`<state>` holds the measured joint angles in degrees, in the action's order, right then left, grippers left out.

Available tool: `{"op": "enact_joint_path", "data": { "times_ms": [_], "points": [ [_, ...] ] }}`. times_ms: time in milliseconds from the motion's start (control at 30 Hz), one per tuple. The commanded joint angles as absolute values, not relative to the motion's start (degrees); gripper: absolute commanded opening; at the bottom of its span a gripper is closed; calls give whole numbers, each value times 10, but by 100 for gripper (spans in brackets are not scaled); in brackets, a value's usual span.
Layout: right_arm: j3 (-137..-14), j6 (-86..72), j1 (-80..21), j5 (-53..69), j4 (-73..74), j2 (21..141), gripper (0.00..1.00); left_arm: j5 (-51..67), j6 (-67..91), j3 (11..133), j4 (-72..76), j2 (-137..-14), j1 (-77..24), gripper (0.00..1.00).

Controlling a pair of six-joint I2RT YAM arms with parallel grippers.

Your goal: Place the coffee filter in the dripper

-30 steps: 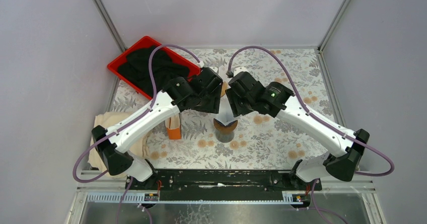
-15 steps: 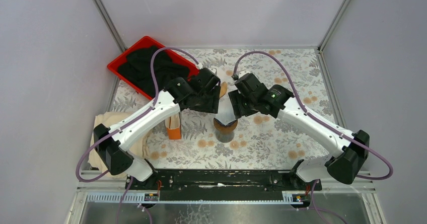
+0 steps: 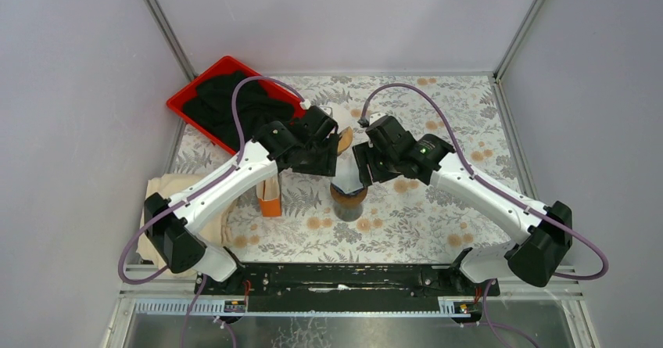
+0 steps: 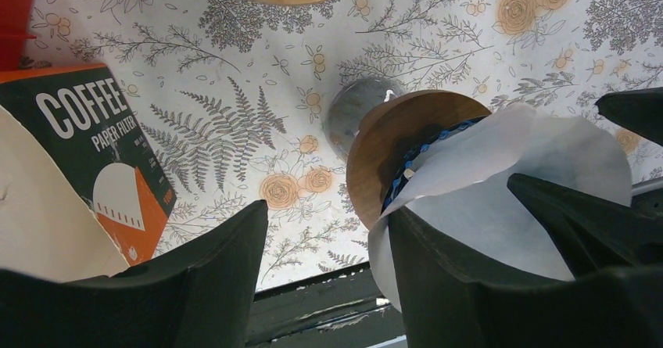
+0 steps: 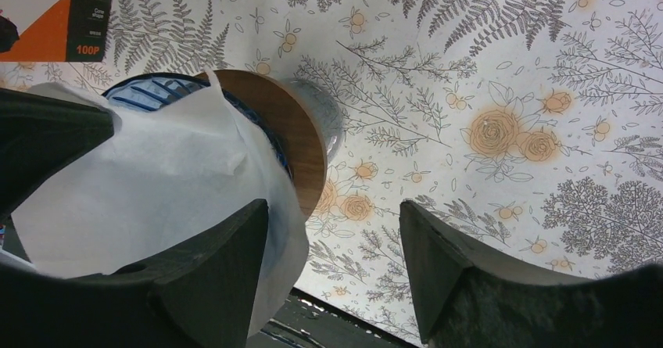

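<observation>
To the far left of the dripper and behind it, a red tray holds dark cloth. Closer on the dripper's left, an orange and black box marked coffee paper filter stands on the flowered tabletop. The left end effector hovers just left of the dripper, fingers apart with the coffee filter's edge between them. The coffee filter sits in the dripper's top. It is a thin white paper cone, opened out and slightly creased, with an uneven rim rising above the wooden collar and the blue ribbed wall. The right end effector hangs just right of the dripper, fingers spread and not pinching the paper.
</observation>
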<state>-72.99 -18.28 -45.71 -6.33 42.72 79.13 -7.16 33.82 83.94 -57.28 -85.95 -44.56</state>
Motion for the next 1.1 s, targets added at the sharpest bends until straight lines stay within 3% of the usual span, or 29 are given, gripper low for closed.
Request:
{"op": "enact_joint_path", "data": {
  "times_ms": [0, 233, 1067],
  "points": [
    [-741, -173, -453, -37, 404, 758, 72, -61, 328, 834, -546, -839, -439, 65],
    [-739, -170, -453, -3, 387, 753, 80, -55, 326, 834, -545, -839, -440, 65],
    [-706, -162, -453, 29, 387, 769, 88, -57, 327, 832, -543, -843, -440, 65]
  ]
}}
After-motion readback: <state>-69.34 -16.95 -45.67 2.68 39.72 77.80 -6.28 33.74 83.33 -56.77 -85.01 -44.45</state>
